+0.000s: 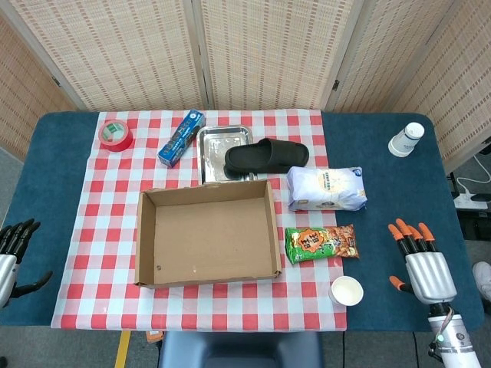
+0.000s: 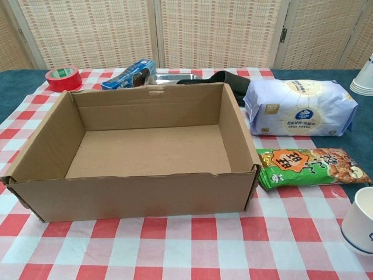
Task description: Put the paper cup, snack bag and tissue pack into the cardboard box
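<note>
The open cardboard box (image 1: 146, 238) (image 2: 52, 140) sits empty on the checked cloth. To its right lie the white tissue pack (image 1: 327, 188) (image 2: 299, 108) and, nearer me, the green snack bag (image 1: 321, 243) (image 2: 315, 168). A white paper cup (image 1: 347, 290) (image 2: 360, 221) stands upright at the cloth's front right corner. My right hand (image 1: 419, 263) hovers open, fingers spread, over the blue table right of the cup. My left hand (image 1: 11, 253) is open at the table's left edge, far from everything. Neither hand shows in the chest view.
Behind the box are a metal tray (image 1: 213, 146) with a black slipper (image 1: 267, 156) across it, a blue packet (image 1: 181, 139) and a red tape roll (image 1: 115, 135). A stack of paper cups (image 1: 406, 139) stands at the far right. Woven screens close the back.
</note>
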